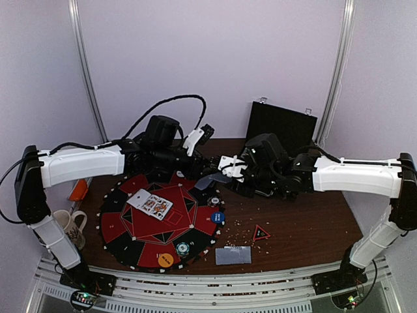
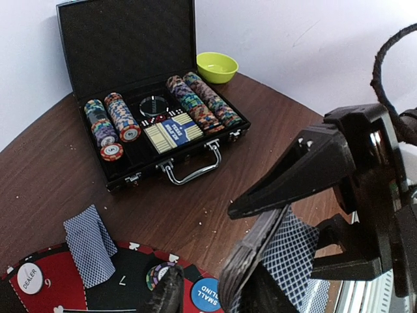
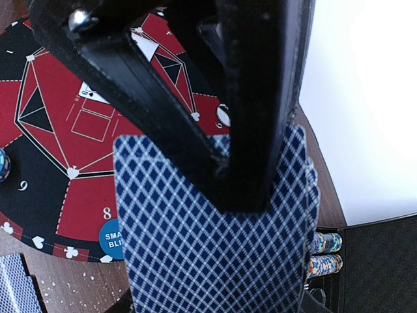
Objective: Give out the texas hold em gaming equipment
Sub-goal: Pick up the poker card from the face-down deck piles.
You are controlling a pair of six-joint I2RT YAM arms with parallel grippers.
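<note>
Looking from above, we see face-up cards [image 1: 151, 204] on the mat [image 1: 116, 226]. Left wrist: the left gripper [image 2: 199, 287], half-spread and empty, sits beside the pack [image 2: 290, 251]; we should nip one card. Right wrist: the right gripper [image 3: 244, 189] pinches that pack.

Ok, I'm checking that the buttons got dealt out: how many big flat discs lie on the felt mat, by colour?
Blue disc: 1
Orange disc: 1
White disc: 1
Total: 3
</note>
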